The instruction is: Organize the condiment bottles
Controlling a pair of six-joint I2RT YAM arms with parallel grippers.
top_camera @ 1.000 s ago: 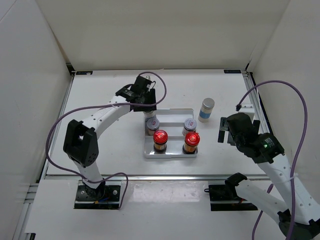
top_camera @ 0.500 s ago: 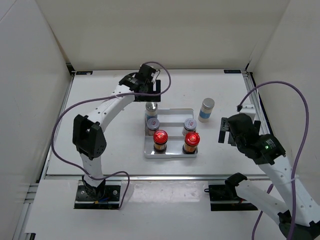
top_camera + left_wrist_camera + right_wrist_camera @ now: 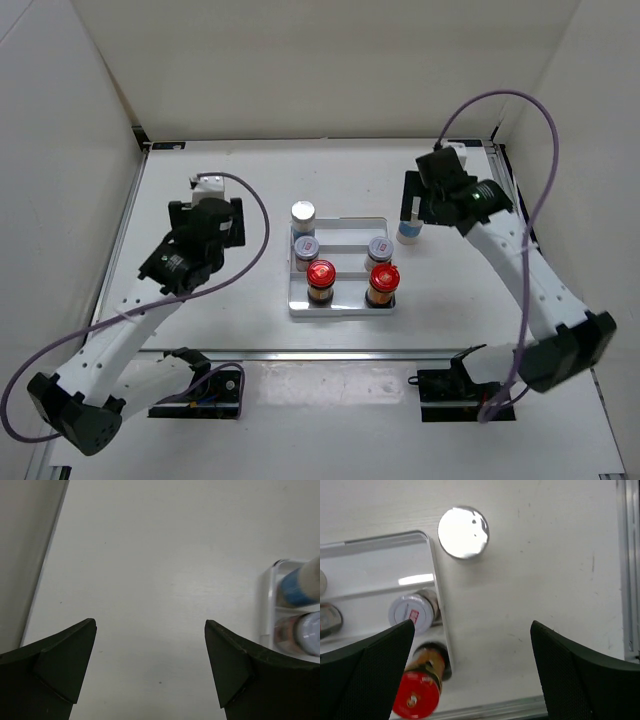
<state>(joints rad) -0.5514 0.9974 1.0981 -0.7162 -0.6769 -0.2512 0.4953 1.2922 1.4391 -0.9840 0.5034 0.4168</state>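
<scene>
Here, white tray (image 3: 343, 240) holding five bottles (image 3: 320, 272), sixth bottle (image 3: 463, 532) just outside

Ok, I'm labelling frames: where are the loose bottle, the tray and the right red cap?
Loose bottle (image 3: 463, 532): right wrist view, centre of silver cap.
Tray (image 3: 343, 234): top view, bare floor at the back.
Right red cap (image 3: 384, 276): top view, cap centre.

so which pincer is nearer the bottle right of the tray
Right. The right pincer hangs close over the bottle; left pincer is far beyond the tray's other side.
</scene>
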